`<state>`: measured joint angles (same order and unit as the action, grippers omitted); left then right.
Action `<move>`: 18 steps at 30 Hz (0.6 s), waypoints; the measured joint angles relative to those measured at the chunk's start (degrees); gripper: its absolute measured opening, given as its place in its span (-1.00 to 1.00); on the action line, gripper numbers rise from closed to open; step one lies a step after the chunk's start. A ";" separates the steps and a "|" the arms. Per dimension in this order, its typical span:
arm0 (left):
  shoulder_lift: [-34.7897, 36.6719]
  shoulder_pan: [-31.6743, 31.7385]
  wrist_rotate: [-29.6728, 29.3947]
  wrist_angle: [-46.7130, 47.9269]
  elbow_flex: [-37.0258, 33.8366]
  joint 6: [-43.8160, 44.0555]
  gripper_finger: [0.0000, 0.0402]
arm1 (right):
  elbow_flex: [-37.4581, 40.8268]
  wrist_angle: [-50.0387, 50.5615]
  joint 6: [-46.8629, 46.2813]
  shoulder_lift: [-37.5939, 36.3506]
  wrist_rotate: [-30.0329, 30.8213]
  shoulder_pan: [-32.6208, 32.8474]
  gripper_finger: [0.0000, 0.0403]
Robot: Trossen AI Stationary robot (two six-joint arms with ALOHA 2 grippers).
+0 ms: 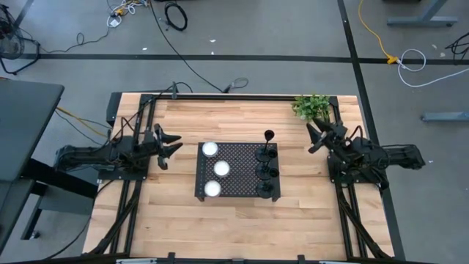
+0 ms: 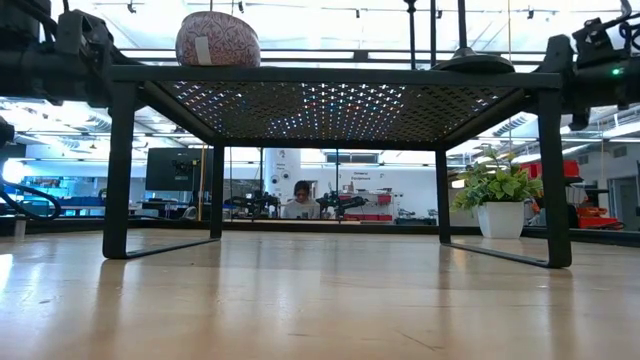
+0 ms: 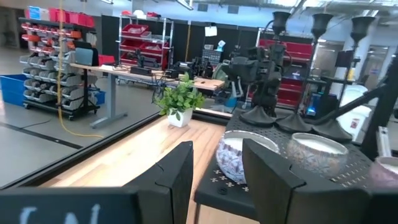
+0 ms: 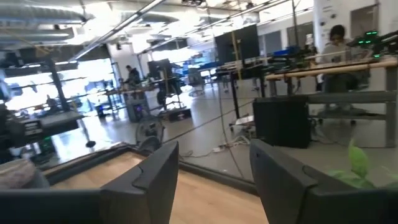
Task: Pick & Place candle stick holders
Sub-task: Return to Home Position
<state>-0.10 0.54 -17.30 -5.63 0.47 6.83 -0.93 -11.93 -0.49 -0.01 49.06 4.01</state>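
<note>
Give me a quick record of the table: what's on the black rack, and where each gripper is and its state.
rack: black, perforated, mid-table
candles: three, in a row on the rack, side nearer the left arm
candle stick holders: three, upright in a row, side nearer the right arm
left gripper: open, empty, beside the rack, not touching
right gripper: open, empty, near the potted plant

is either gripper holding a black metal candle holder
No, three black metal candle stick holders stand on the black perforated shelf, apart from the open left gripper and right gripper.
</note>
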 joint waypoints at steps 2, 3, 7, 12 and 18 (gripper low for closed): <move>0.00 0.86 0.20 -0.02 0.00 0.00 -0.30 | 0.00 0.00 0.00 0.00 -0.23 0.56 -0.03; 0.00 1.37 0.22 -0.02 0.00 0.00 -0.30 | 0.00 0.04 -0.02 0.12 -0.63 0.59 -0.03; 0.00 3.48 0.24 -0.02 -0.02 -0.02 -0.30 | 0.00 0.33 -0.07 0.70 -2.14 0.62 -0.03; -0.39 3.37 -0.19 -0.03 -0.02 -0.02 -0.30 | 0.00 0.24 -0.07 0.70 -2.10 0.59 -0.03; -0.11 1.95 -0.18 -0.15 -0.04 -0.03 -0.30 | 0.00 0.25 -0.07 0.70 -2.10 0.59 -0.03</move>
<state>-0.21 2.50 -17.48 -5.78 0.43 6.80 -0.93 -11.68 -0.56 0.69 46.96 4.60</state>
